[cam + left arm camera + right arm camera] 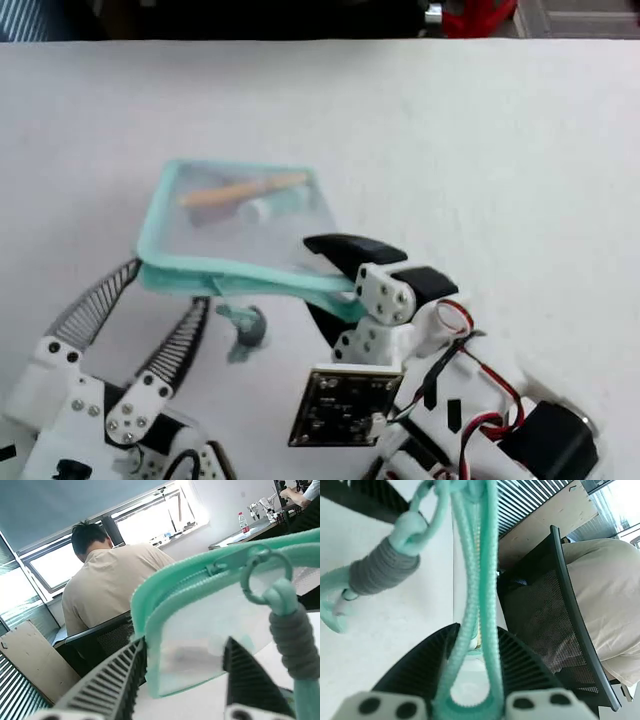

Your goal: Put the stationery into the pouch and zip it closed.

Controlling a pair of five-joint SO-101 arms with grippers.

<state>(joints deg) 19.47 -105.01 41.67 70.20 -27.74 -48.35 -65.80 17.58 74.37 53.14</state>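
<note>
The teal-edged clear pouch point(240, 215) is held up over the white table point(480, 140) with a wooden pencil point(243, 189) and a small white piece point(262, 210) inside. Its zipper edge point(250, 280) faces the arms. From it hangs a grey-wrapped teal pull point(245, 330), also seen as the pull point(292, 635) and the pull point(380, 570). My left gripper point(170, 285) is open, its ribbed fingers point(110, 680) straddling the pouch's corner point(185, 630). My right gripper point(330, 285) is shut on the other end of the zipper edge point(480, 580).
The table's far edge point(320, 42) runs along the back, with free surface to the right of the pouch. A person in a beige shirt point(107, 585) sits on a mesh chair point(545, 610) in the room behind.
</note>
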